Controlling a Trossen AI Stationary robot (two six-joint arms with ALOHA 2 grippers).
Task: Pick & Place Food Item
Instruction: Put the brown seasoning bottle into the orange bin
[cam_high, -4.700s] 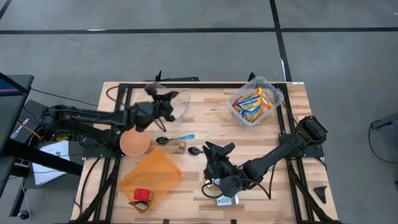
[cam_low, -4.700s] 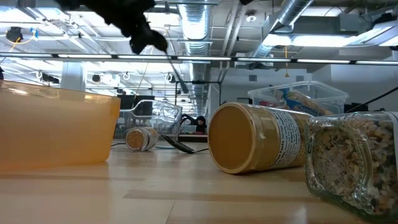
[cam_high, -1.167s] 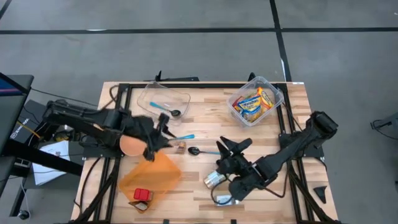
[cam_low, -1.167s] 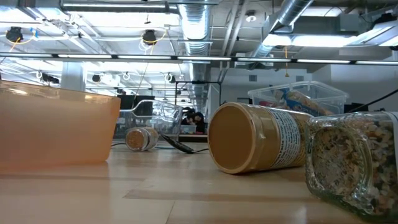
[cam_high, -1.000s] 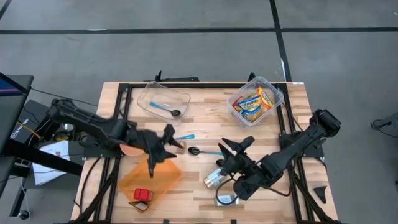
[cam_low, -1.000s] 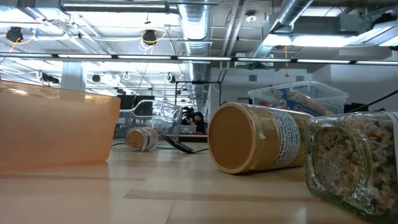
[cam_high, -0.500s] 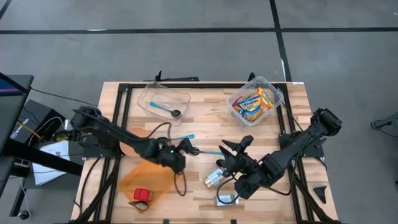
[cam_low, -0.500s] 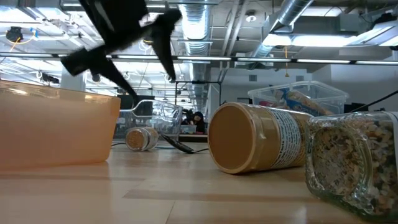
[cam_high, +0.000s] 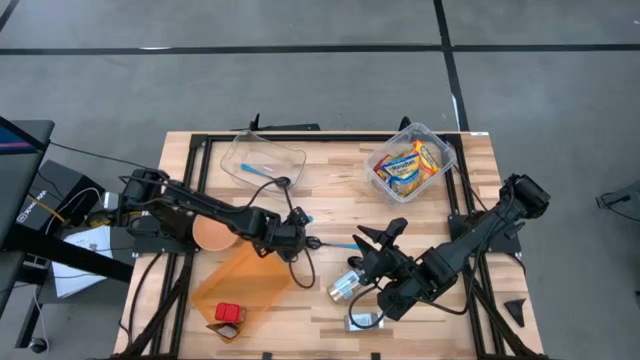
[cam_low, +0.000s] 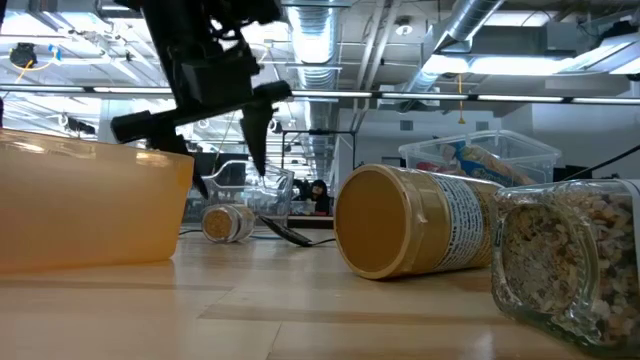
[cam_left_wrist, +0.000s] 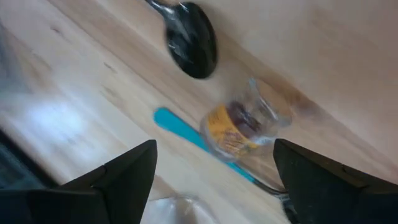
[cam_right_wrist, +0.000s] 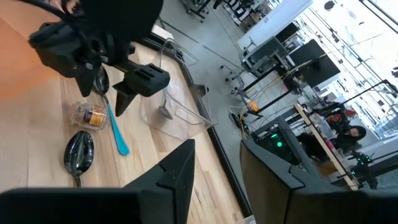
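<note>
Left gripper (cam_left_wrist: 211, 171): fingers spread, hovering just above the small jar (cam_left_wrist: 239, 124).
Small jar: on its side, mid-worktop (cam_high: 330, 180), beside blue-handled spoon (cam_left_wrist: 180, 130).
Right gripper (cam_high: 383, 236): fingers part-spread, nothing pinched.

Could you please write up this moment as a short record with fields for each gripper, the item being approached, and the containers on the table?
left gripper: open, hovering over the small clear glass jar with a yellow label
right gripper: waiting near the table's front, right of centre
small jar: lying beside a blue-handled spoon
black spoon: lying close by the jar
clear plastic tub: holds another blue spoon
orange bin: holds a red item
snack tub: at the far right
</note>
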